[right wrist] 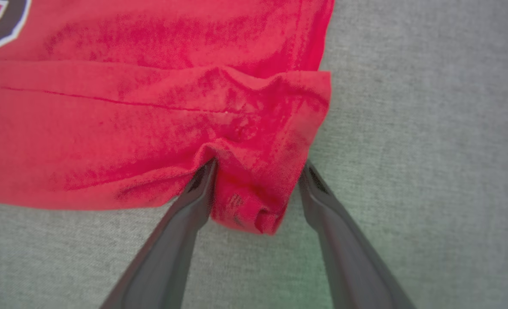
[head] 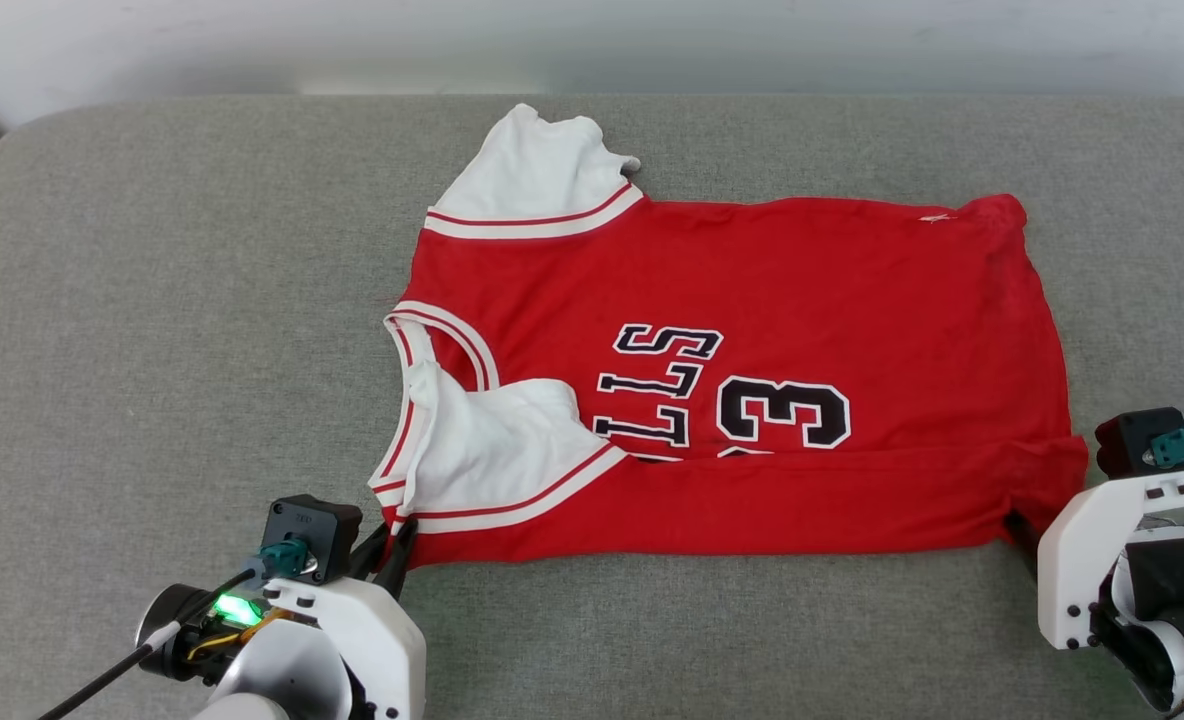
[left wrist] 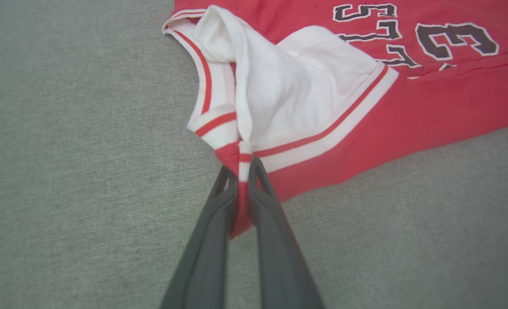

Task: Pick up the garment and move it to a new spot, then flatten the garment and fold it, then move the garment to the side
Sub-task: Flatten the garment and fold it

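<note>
Jaws on your left are pinched shut on the shirt's corner. Those on your right stand wide apart and clamp nothing.

From the head view, you see the shirt [head: 752, 290] spread on the gray cushion [head: 152, 300], with its collar toward your left and its hem toward your right. Its near long edge is folded up over the lower part of the black lettering and the number 3 [head: 782, 412]. One white sleeve [head: 542, 170] sticks out at the far side. The other sleeve [head: 497, 450] lies folded on top of the red cloth. Your left gripper [head: 392, 545] meets the shirt's near left corner, and your right gripper [head: 1022, 530] sits at the near right corner.

Through the left wrist view, you see the two dark fingers [left wrist: 262, 206] closed tight on a narrow tongue of red cloth and striped trim, just below the folded sleeve. The cloth rises in a small peak above the tips.

Through the right wrist view, the fingers are spread to either side of a bunched red hem corner. One tip [right wrist: 202, 180] touches the cloth. You cannot tell whether the other tip touches it.
</note>
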Robot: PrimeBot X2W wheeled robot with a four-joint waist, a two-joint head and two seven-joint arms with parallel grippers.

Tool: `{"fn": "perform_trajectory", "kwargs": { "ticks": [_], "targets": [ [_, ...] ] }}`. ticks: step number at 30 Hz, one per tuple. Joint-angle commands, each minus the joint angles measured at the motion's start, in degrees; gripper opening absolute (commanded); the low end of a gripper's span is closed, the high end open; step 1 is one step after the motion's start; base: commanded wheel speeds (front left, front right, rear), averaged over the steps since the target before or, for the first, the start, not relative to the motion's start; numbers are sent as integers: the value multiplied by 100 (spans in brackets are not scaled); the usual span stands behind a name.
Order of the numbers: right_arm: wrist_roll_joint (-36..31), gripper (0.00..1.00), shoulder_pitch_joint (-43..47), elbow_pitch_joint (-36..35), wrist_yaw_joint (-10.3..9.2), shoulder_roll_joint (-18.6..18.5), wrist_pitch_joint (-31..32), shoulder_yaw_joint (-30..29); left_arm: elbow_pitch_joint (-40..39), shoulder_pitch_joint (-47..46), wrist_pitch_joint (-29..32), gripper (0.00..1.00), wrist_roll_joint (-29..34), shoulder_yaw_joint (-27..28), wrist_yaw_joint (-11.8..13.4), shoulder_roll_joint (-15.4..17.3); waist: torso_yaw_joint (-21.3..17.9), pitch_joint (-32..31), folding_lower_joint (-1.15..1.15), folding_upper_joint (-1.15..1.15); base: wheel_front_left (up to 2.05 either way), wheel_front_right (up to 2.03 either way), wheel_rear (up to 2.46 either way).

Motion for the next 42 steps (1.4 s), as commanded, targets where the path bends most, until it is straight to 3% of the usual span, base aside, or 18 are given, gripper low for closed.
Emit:
{"fn": "perform_trajectory", "kwargs": {
  "ticks": [1,10,20,28,29,30,31,32,38,42],
  "targets": [
    [24,0,93,309,-2,63,70,111,35,-84,23,0,38,-5,-26,23,19,14,0,0,0,0,0],
    [179,0,206,213,-6,-226,45,89,399,170,5,0,14,-95,-78,181,-129,-363,0,0,0,0,0],
    [576,0,1222,-901,-7,-652,640,-138,266,1012,18,0,-220,-203,-34,519,-295,-814,0,0,0,0,0],
    [623,0,1817,-1335,-6,-507,902,-361,380,1217,-55,0,-253,-434,-178,380,-340,-758,0,0,0,0,0],
    [603,13,1812,-1313,-6,-481,869,-350,431,1180,-92,0,-243,-447,-214,335,-342,-750,0,0,0,0,0],
    [600,90,1791,-1294,-6,-451,838,-341,477,1128,-161,24,-198,-450,-230,296,-347,-745,0,0,0,0,0],
    [600,100,1770,-1256,-6,-417,811,-351,527,1097,-215,92,-177,-462,-248,269,-353,-743,0,0,0,0,0],
    [582,100,1743,-1241,-5,-400,775,-347,570,1084,-251,100,-175,-479,-286,240,-358,-743,0,0,0,0,0],
    [582,100,1516,-1319,-3,-385,476,-293,693,916,-634,100,-130,-333,-389,197,-385,-763,0,0,0,0,0],
    [637,100,1340,-1499,-3,-348,60,-362,681,746,-1447,100,16,-35,-352,100,-393,-834,0,0,0,0,0]
  ]
}}
